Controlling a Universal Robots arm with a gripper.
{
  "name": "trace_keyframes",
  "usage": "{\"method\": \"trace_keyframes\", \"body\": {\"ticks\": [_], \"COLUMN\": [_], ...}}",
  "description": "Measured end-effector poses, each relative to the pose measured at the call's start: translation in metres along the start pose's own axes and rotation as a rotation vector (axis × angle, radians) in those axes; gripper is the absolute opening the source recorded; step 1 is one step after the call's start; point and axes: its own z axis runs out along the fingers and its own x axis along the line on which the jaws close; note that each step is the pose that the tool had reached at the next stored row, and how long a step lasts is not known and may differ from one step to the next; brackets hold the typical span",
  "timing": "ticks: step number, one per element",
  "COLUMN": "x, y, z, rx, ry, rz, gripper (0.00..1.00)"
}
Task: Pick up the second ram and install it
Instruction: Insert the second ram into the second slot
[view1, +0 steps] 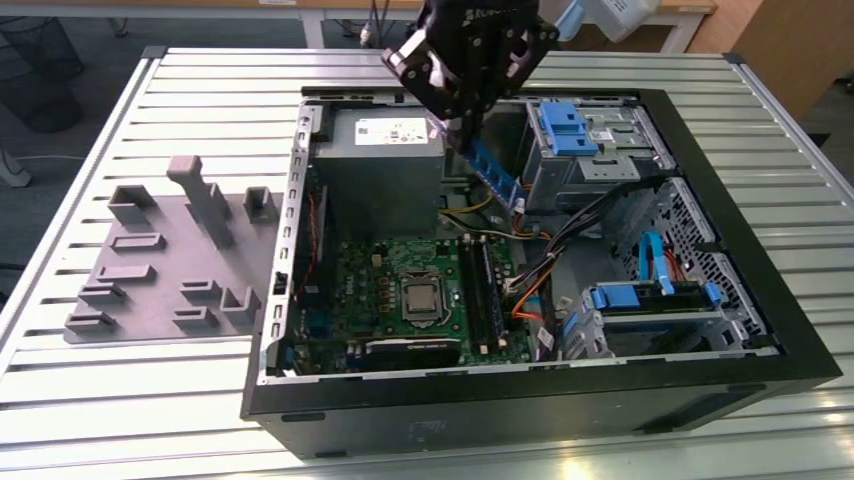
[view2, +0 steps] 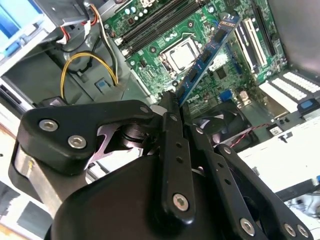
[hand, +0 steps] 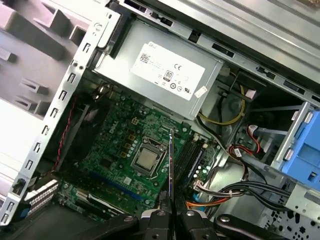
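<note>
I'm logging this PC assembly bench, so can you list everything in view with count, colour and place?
second ram: one, blue, held above the motherboard.
motherboard: one, green, on the case floor.
processor: one, silver, mid-motherboard.
power supply: one, grey, in the case beside the motherboard.
drive caddies: two, blue, exterior view's right side of the case.
computer case: one, black, open, on the table.
parts fixture: one, grey, exterior view's left of the case.
table: one, slatted grey.
gripper: one, black, shut on the ram.

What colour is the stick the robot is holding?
The second ram is blue with dark chips, clearest in the second wrist view.
</note>
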Motion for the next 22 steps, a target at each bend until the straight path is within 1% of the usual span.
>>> {"method": "trace_keyframes", "body": {"ticks": [7, 9, 20, 22], "x": [-0.0001, -0.0001, -0.0001, -0.0004], "y": [0.0000, 0.0000, 0.0000, -0.0002], "z": [0.0011, 0.0013, 0.0014, 0.0014], "rx": [0.0003, 0.0002, 0.0001, -0.0001], "ry": [0.0024, 0.0028, 0.0028, 0.0029], "rz": [0.115, 0.135, 0.141, 0.149], "gripper": [0.14, 0.14, 0.14, 0.14]}}
